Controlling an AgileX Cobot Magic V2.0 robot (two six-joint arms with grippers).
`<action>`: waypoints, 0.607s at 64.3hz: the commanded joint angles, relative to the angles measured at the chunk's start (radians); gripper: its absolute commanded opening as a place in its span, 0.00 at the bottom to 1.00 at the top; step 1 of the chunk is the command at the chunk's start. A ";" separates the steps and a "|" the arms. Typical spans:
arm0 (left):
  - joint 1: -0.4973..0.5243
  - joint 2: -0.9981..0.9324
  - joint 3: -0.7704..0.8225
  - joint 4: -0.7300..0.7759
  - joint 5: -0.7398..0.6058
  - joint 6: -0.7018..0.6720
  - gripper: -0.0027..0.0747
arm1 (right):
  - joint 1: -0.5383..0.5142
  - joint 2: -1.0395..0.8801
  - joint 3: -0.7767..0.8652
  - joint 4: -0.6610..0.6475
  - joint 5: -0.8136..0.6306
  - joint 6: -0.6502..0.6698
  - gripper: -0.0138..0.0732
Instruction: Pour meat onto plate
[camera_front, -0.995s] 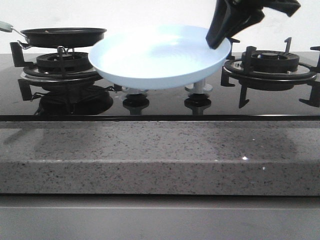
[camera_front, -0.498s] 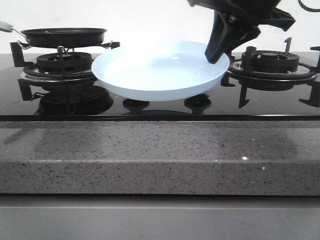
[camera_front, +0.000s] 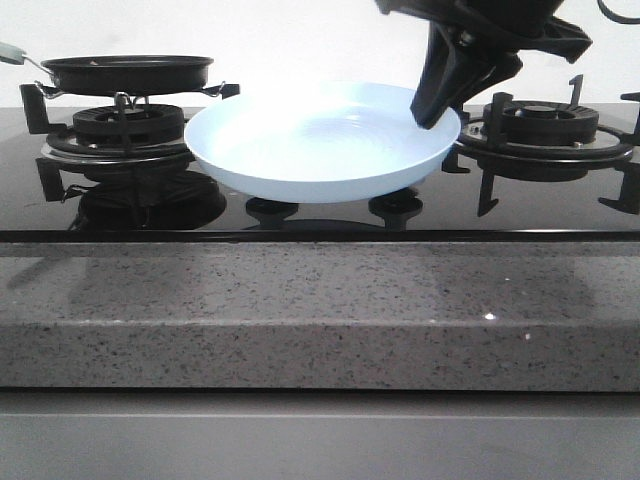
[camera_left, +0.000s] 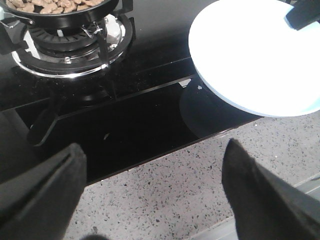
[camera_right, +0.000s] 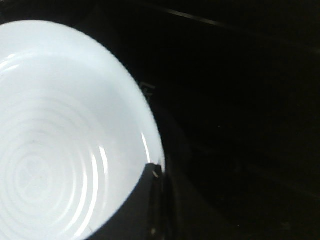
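Pinching the plate (camera_front: 320, 150) rim, the right pincer (camera_front: 432, 108) — left pincer (camera_left: 150, 195) spread; only its view shows meat (camera_left: 47, 6).

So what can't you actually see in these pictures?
- Meat: the left wrist view's edge cuts off most of it; in the front view the frying pan wall hides it.
- Right gripper: on the plate rim; its lower finger is hidden by the plate.
- Left gripper: out of the front view.

Right gripper (camera_front: 432, 108) angles down, clamped closed; left gripper (camera_left: 150, 185) hangs with jaws apart
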 joint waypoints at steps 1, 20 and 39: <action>-0.005 0.002 -0.043 0.001 -0.071 -0.003 0.81 | -0.001 -0.040 -0.023 -0.011 -0.032 -0.010 0.02; 0.002 0.036 -0.162 0.146 0.009 -0.165 0.91 | -0.001 -0.040 -0.023 -0.011 -0.032 -0.010 0.02; 0.179 0.215 -0.360 0.106 0.149 -0.177 0.90 | -0.001 -0.040 -0.023 -0.011 -0.032 -0.010 0.02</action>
